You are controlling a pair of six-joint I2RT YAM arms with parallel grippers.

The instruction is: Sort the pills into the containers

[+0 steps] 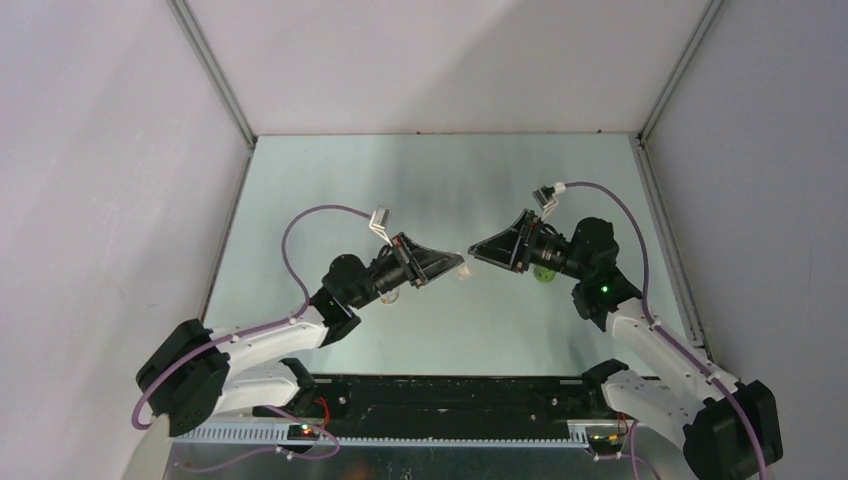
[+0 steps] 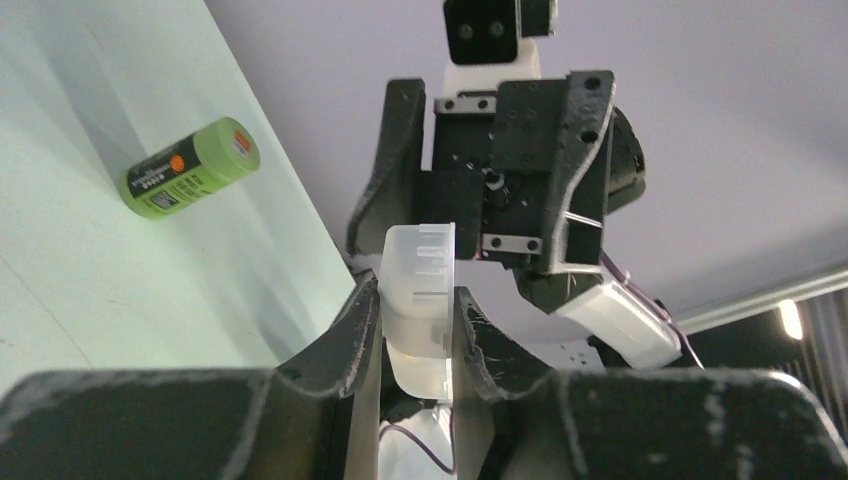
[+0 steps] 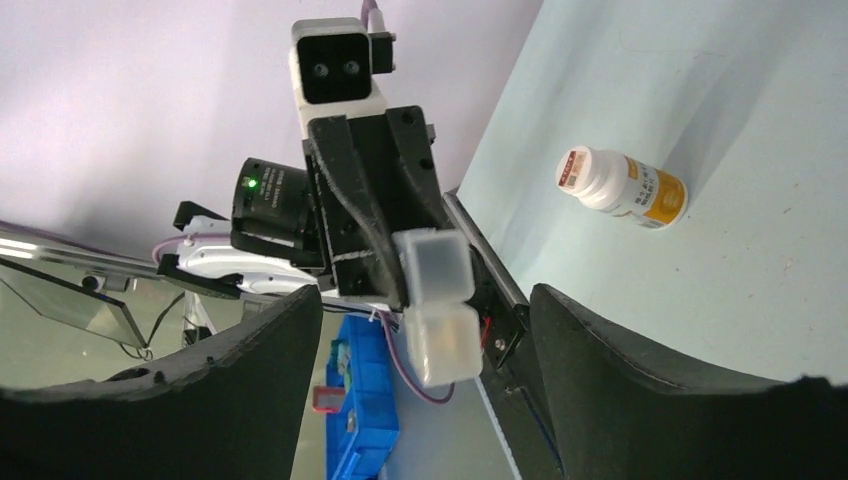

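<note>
Right wrist view: white bottle [image 3: 620, 187] on table [image 3: 750, 100] beyond pill box [image 3: 437, 300].

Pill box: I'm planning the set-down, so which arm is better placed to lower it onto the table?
Left. The left tool is shut on the pill box, while the right tool stands open, clear of it.
</note>
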